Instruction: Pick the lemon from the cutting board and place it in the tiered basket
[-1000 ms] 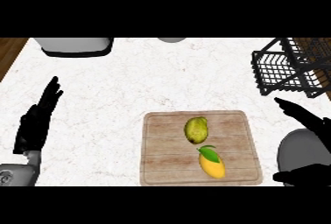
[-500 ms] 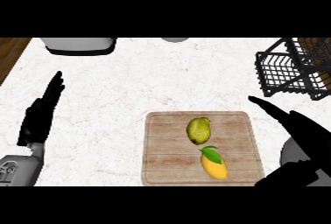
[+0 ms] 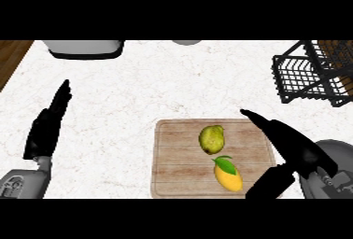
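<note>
Lemon (image 3: pixel 228 175) lying on cutting board (image 3: pixel 180 161), near edge, below green fruit (image 3: pixel 212 138). Right hand (image 3: pixel 289 142) hovering beside it, fingers straight, holding nothing. Reach step; next: closing round lemon, lifting toward tiered basket (image 3: pixel 314 74). Left hand (image 3: pixel 48 126) resting open.

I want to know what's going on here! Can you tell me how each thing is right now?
Lemon: lying on the cutting board, not picked up.
Green fruit: lying on the board, just beyond the lemon.
Cutting board: flat on the counter.
Basket: upright at the far right; no fruit visible inside.
Right hand: open, over the board's right edge, holding nothing.
Left hand: open, resting at the left.
</note>
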Tool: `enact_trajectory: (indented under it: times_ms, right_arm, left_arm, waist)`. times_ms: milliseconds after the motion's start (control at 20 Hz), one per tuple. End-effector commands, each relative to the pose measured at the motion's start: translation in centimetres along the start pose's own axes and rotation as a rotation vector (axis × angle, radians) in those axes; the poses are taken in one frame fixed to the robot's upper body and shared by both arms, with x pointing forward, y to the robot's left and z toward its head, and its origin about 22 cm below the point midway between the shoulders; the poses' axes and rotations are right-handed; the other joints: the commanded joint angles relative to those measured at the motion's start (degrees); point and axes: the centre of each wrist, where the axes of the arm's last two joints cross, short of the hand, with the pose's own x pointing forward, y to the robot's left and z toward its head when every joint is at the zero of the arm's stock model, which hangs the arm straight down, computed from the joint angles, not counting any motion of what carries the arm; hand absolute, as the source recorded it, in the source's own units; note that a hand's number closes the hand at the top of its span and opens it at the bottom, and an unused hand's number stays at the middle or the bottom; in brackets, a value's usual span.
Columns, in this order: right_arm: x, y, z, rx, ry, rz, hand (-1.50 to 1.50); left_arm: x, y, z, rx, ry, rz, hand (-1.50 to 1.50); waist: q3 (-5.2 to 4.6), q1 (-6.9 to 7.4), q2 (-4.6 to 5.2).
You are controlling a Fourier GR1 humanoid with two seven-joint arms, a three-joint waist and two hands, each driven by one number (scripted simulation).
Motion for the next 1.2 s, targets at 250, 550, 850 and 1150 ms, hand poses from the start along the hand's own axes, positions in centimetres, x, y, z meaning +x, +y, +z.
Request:
enact_trajectory:
  times_ms: [250,550,850,1150]
  right_arm:
    - [1.2,1.7,-0.4,0.046,0.108,0.103,-1.50]
    - [0.4,4.0,-0.1,0.006,0.088,0.177,-1.50]
    - [0.5,3.7,0.6,-0.052,0.097,0.224,-1.50]
    - [0.5,7.6,-0.3,-0.036,0.098,0.222,-1.50]
  left_arm:
    - [-0.1,-1.0,0.1,0.002,-0.002,-0.008,0.00]
    - [0.3,0.9,0.4,0.016,0.003,-0.012,0.00]
    - [0.8,0.6,1.4,0.014,-0.006,-0.013,0.00]
    - [-0.1,-1.0,-0.5,0.005,0.010,-0.002,0.00]
  waist:
    - [0.02,-0.33,-0.04]
    - [0.03,-0.18,-0.09]
    - [0.04,-0.22,-0.11]
    - [0.02,-0.58,0.03]
